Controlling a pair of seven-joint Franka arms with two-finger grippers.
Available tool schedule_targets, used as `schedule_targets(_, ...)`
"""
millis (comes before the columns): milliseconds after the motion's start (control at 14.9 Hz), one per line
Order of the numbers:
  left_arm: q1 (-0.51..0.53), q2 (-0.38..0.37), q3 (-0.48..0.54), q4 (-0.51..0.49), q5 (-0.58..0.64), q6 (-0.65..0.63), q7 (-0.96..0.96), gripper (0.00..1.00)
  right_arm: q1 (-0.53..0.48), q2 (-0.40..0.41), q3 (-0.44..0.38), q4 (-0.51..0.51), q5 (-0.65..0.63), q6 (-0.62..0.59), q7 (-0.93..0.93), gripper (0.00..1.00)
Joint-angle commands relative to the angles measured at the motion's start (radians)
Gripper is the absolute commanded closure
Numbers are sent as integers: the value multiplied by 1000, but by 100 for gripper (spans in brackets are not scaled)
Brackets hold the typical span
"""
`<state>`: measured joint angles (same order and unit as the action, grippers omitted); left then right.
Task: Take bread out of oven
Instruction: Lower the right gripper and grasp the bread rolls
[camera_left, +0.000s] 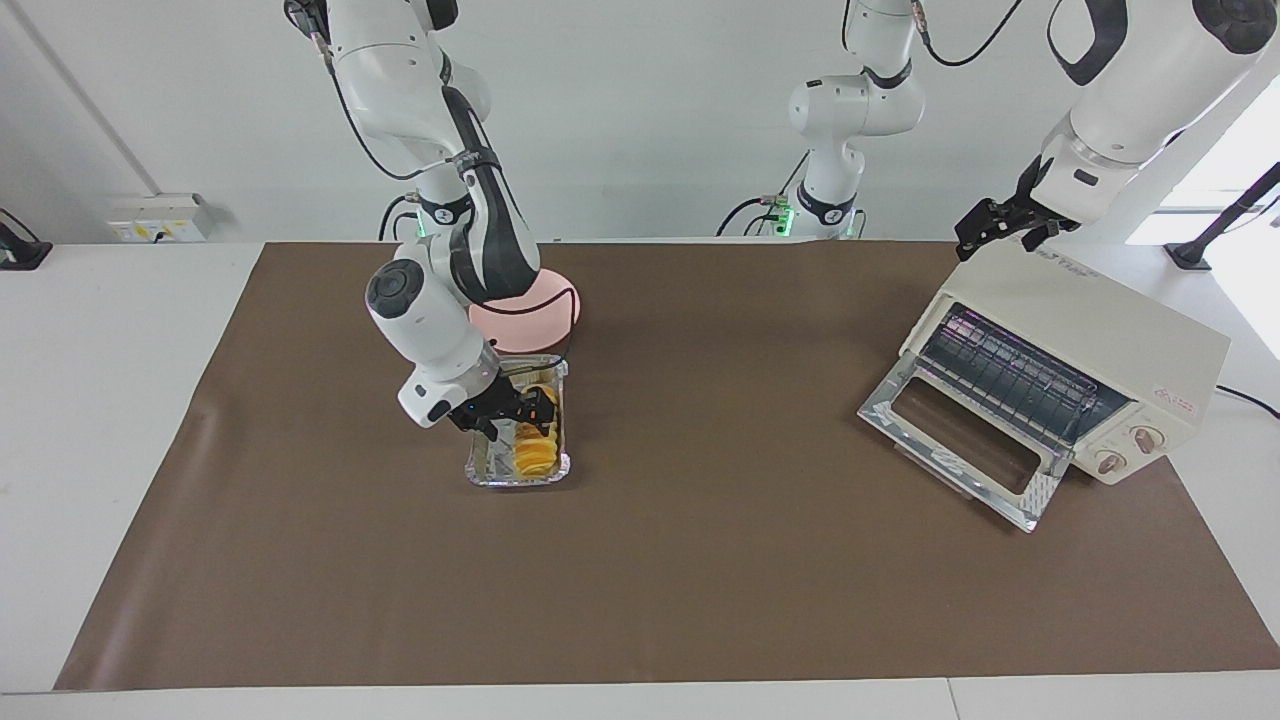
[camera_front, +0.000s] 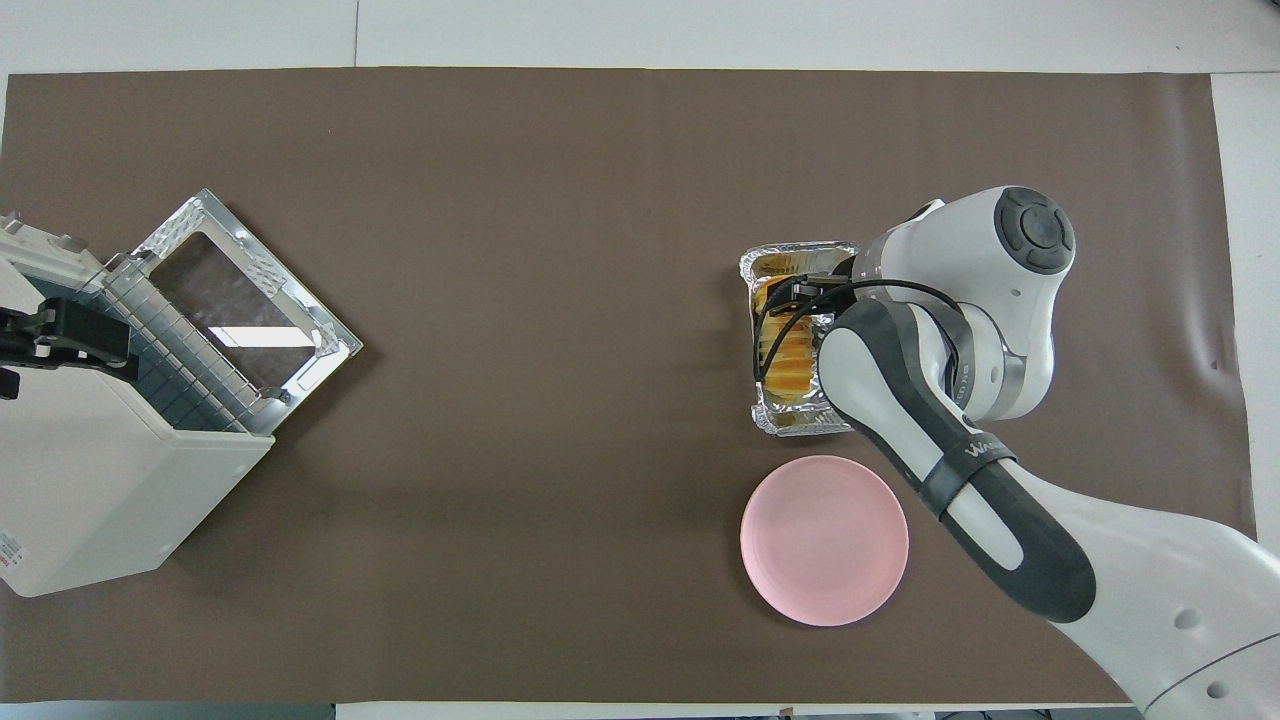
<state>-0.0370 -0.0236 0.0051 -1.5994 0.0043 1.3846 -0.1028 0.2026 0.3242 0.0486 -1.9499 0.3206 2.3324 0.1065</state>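
Facing view: a high camera across the table, looking at the robots; their bases line the top edge, the brown mat (camera_left: 700, 560) fills the lower frame.
Overhead view: a camera high above the robots' end, looking forward and steeply down; arms enter from the left edge and the lower right corner.
Distance: both stand well back, taking in nearly the whole mat.
Shared ground: the oven (camera_left: 1090, 350) (camera_front: 90, 480), foil tray (camera_left: 480, 470) (camera_front: 790, 425) and pink plate (camera_left: 545, 315) (camera_front: 824, 541), turned half round between views.
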Motion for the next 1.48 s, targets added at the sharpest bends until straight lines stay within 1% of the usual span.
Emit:
schedule_targets(0, 6, -7, -2, 3, -6, -4, 2, 0, -8, -8, 10, -29, -5, 25, 5, 14)
schedule_targets(269, 6, -7, -2, 3, -6, -4, 2, 0, 4, -10, 11, -53, 0, 65, 7, 16)
schedule_targets(470, 6, -7, -2, 3, -6, -4, 2, 0, 6, -2, 11, -60, 0, 71, 5, 17)
schedule_targets(538, 6, -9, -2, 3, -6, -4, 2, 0, 8, -2, 11, -60, 0, 71, 5, 19)
schedule_targets(605, 6, -7, -2, 4, -6, -4, 2, 0, 18, -2, 11, -61, 0, 71, 7, 25)
schedule_targets(672, 6, -7, -2, 3, -6, -4, 2, 0, 20, -2, 10, -70, 0, 74, 7, 36)
schedule_targets(739, 6, -7, -2, 3, -6, -4, 2, 0, 20, -2, 11, -76, 0, 90, 7, 49)
schedule_targets(806, 6, -9, -2, 3, -6, -4, 2, 0, 20, -2, 11, -81, 0, 94, 7, 67)
schedule_targets(874, 6, -9, -2, 3, -6, -4, 2, 0, 20, -2, 11, -83, 0, 94, 7, 89)
schedule_targets(941, 6, -7, -2, 3, -6, -4, 2, 0, 18, -2, 10, -81, 0, 93, 5, 100)
schedule_targets(1142, 6, -7, -2, 3, -6, -6, 2, 0, 8, -2, 10, -70, 0, 79, 4, 100)
schedule_targets(1209, 6, -7, -2, 3, -6, -4, 2, 0, 6, -7, 10, -52, 0, 50, 4, 100)
schedule_targets(1277, 6, -9, -2, 3, -6, -6, 2, 0, 4, -13, 7, -23, 0, 0, 5, 100)
schedule_targets(1411, 6, -7, -2, 3, -6, -4, 2, 0, 1, -54, 1, 43, 0, -143, 19, 100)
